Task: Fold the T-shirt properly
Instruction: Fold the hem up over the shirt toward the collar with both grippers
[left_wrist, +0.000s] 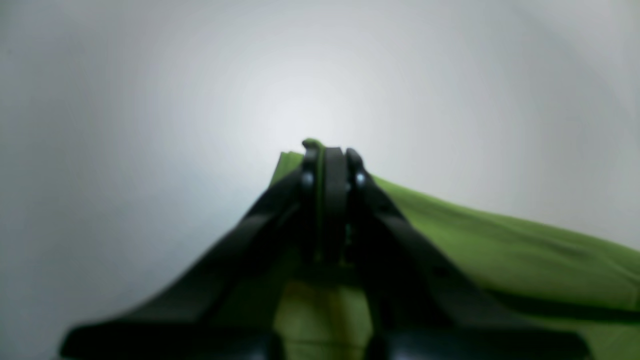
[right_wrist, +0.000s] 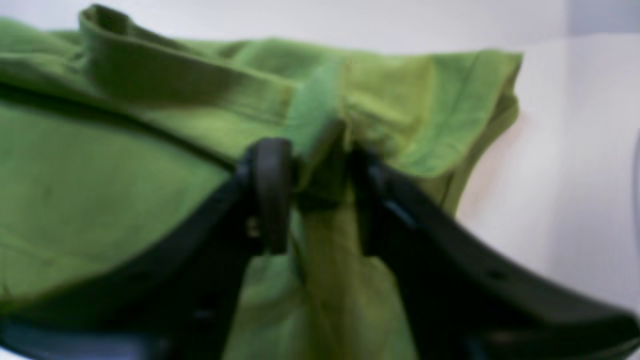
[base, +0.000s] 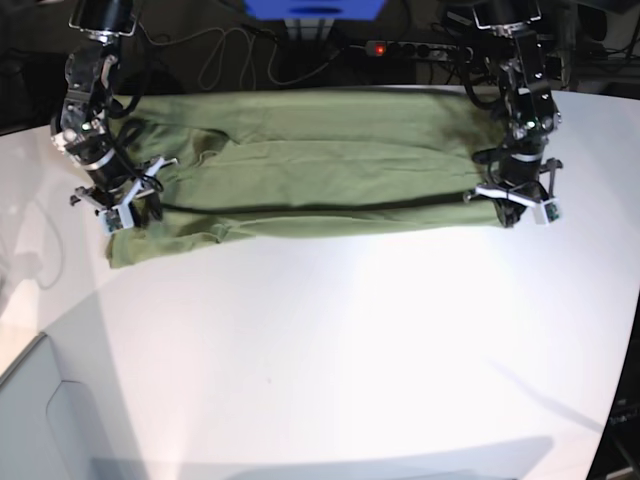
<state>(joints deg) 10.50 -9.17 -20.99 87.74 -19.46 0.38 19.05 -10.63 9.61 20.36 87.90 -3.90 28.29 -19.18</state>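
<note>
The left claw (left_wrist: 332, 167) is pinched narrow on a thin edge of the T-shirt (left_wrist: 490, 245), its two black fingers (left_wrist: 356, 172) almost meeting, with a sliver of green cloth showing between them and above their tips. The right claw (right_wrist: 310, 175) stands a little wider, opening around the T-shirt (right_wrist: 125, 190): a bunched fold of green fabric fills the gap between its fingers (right_wrist: 270, 180), and a hemmed band of cloth runs just beyond them. In the base view the left claw (base: 517, 208) sits at the garment's end toward the desk's right edge, and the right claw (base: 122, 210) at the end toward the left edge, both raised above the desk. The T-shirt (base: 320, 165) lies stretched lengthwise along the far edge of the white desk (base: 360, 350), folded into a long band with lengthwise creases and a dark fold line near its front side. Beyond the far edge lie black cables (base: 215, 55) and a power strip (base: 415, 48) with a red light.
</note>
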